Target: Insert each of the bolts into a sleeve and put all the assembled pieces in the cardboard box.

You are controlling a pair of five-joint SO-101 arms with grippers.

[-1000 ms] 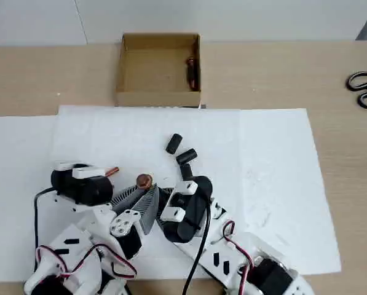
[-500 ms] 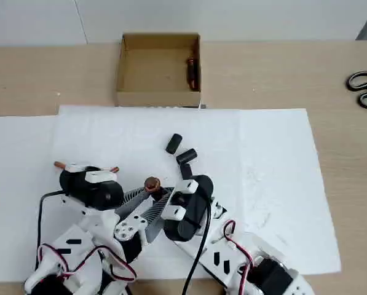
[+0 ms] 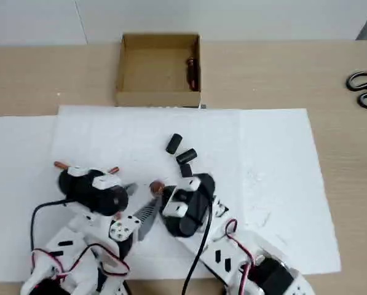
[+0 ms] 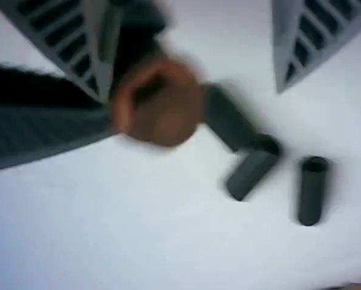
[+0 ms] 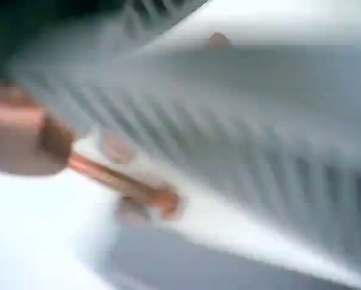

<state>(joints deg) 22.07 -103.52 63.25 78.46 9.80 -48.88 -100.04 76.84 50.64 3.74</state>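
Observation:
A copper bolt (image 3: 157, 187) (image 4: 159, 106) (image 5: 117, 181) hangs just above the white paper, with my right gripper (image 3: 162, 193) shut on it. My left gripper (image 3: 140, 200) (image 4: 192, 90) stands open around the bolt's head without touching it. Three black sleeves lie just beyond: one (image 3: 174, 143) (image 4: 313, 190), a second (image 3: 186, 155) (image 4: 250, 172), and a third (image 3: 186, 171) (image 4: 228, 121) partly hidden by the right arm. Two more copper bolts (image 3: 60, 165) (image 3: 114, 169) lie by the left arm. The cardboard box (image 3: 137, 97) at the back holds one assembled piece (image 3: 191, 70).
White paper (image 3: 269, 184) covers the near table. Scissors (image 3: 364, 89) lie at the far right edge. The two arms crowd together at the front centre. Open paper stretches to the right of the sleeves.
My left gripper has opened and drawn back from the bolt, and its arm has shifted right. The bolt has drifted slightly right and nearer in the right gripper. A second bolt at the left came into sight.

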